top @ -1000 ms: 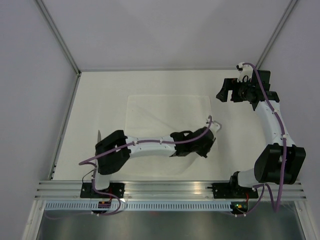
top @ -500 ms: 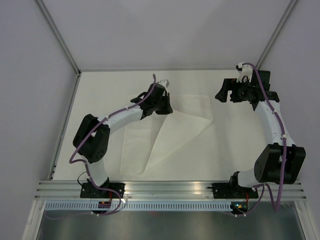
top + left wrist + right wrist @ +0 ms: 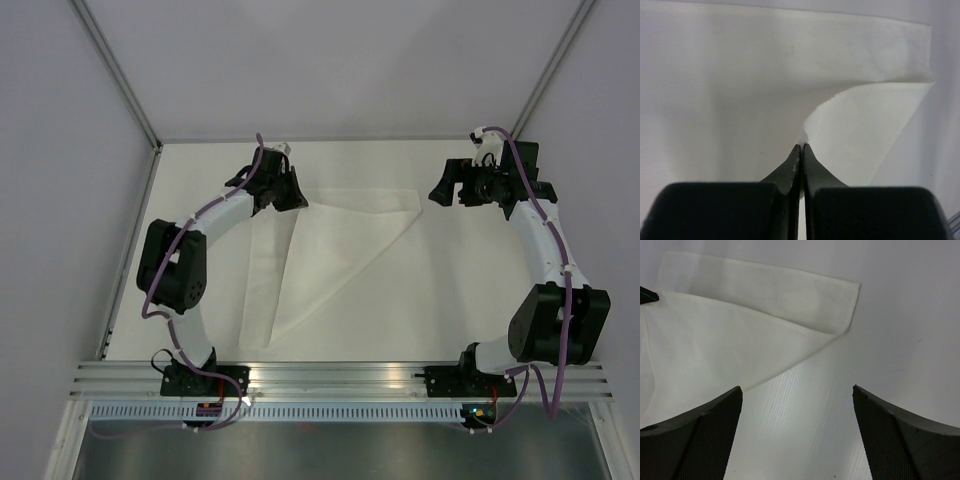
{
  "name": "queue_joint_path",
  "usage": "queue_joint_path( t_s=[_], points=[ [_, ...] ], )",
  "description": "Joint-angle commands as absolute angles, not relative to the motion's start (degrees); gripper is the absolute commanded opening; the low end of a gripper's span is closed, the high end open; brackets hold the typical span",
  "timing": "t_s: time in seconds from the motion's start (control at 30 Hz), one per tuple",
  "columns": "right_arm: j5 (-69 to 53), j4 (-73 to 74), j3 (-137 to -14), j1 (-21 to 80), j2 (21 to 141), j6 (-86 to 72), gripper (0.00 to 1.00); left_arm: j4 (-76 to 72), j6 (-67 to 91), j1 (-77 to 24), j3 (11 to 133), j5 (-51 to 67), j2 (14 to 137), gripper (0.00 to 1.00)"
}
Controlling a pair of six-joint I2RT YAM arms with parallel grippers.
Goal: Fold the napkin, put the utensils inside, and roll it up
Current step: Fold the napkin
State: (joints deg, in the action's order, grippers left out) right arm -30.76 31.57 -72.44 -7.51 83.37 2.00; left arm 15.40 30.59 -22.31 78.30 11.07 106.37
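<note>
Where left pincer (image 3: 801, 148) sits: clamped on a corner of the white soft cloth napkin (image 3: 340, 240)
right pincer (image 3: 796, 387): wide open, empty

No readable text, label, brand, number or sign in any view. Napkin (image 3: 340, 245) plain white, unprinted. Counter (image 3: 470, 290) plain cream, unmarked.
</note>
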Motion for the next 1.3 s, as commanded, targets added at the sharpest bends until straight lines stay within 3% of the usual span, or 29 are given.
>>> queue_joint_path(
  t_s=[0.0, 1.27],
  points=[
    [-31.55, 32.17, -72.69, -7.73, 83.67, 2.28, 0.95, 16.7, 32.52, -20.57, 81.38, 13.97, 106.61, 0.02],
    [-31.73, 32.52, -72.69, -7.73, 84.73, 2.9, 0.95, 21.97, 31.29, -10.72, 92.19, 17.23, 112.32, 0.02]
  ],
)
